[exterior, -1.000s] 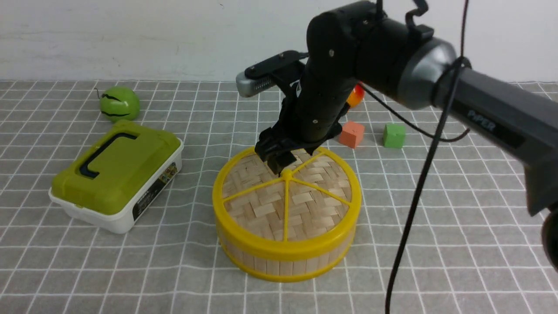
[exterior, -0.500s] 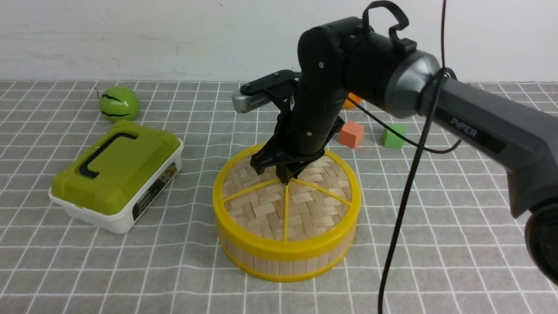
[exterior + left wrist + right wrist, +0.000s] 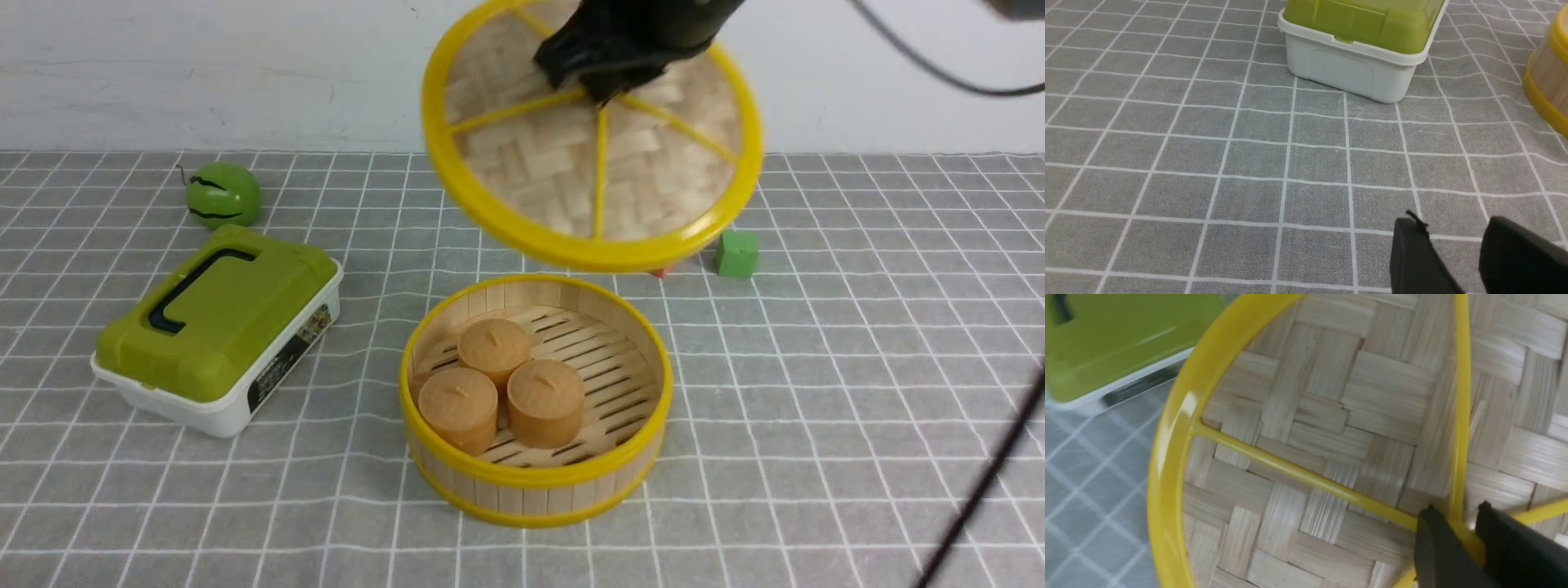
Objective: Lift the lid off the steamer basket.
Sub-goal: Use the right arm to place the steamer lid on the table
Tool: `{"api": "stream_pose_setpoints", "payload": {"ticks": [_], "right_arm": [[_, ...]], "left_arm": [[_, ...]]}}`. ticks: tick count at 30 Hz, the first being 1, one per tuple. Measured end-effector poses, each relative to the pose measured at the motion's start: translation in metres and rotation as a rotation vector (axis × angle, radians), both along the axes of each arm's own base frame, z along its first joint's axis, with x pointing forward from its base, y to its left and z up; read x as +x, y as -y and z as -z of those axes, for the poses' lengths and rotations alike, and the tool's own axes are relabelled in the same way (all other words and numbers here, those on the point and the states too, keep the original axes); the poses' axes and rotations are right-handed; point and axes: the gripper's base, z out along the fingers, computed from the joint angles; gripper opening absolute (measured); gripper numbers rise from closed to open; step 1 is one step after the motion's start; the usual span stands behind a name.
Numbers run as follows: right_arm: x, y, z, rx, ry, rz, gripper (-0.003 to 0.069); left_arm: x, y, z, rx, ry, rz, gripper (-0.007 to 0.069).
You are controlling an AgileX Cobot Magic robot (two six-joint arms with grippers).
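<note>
The lid (image 3: 571, 163), a woven bamboo disc with a yellow rim and spokes, hangs tilted in the air well above the steamer basket (image 3: 535, 482). My right gripper (image 3: 600, 77) is shut on the lid's yellow centre knob; in the right wrist view the gripper (image 3: 1457, 518) has a black finger on each side of the knob, over the lid (image 3: 1310, 428). The open basket stands on the cloth with three round tan buns (image 3: 510, 384) on its slatted floor. My left gripper (image 3: 1453, 232) is open and empty just above the cloth; the basket's wall (image 3: 1549, 77) shows off to one side.
A white box with an olive-green lid (image 3: 216, 327) stands left of the basket and also shows in the left wrist view (image 3: 1359, 36). A green striped ball (image 3: 223, 193) lies at the back left. A green cube (image 3: 737, 253) sits behind the basket to the right.
My right gripper closed on the lid's knob and rose, carrying the lid off the basket and high up. The buns inside are now uncovered.
</note>
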Motion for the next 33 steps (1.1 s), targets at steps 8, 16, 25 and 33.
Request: {"api": "stream_pose_setpoints", "payload": {"ticks": [8,16,25,33], "right_arm": [[-0.016,0.091,0.008,-0.071,-0.089,0.207,0.0080],[-0.003,0.146,0.118,-0.091,-0.376,0.355,0.0080],[0.024,0.155,0.225,0.021,-0.452,0.426,0.0080],[0.034,0.153,0.256,0.011,-0.506,0.434,0.0159]], "left_arm": [[0.000,0.000,0.000,0.000,0.000,0.000,0.0239],[0.000,0.000,0.000,0.000,0.000,0.000,0.0239],[0.000,0.000,0.000,0.000,0.000,0.000,0.0239],[0.000,0.000,0.000,0.000,0.000,0.000,0.0239]]}}
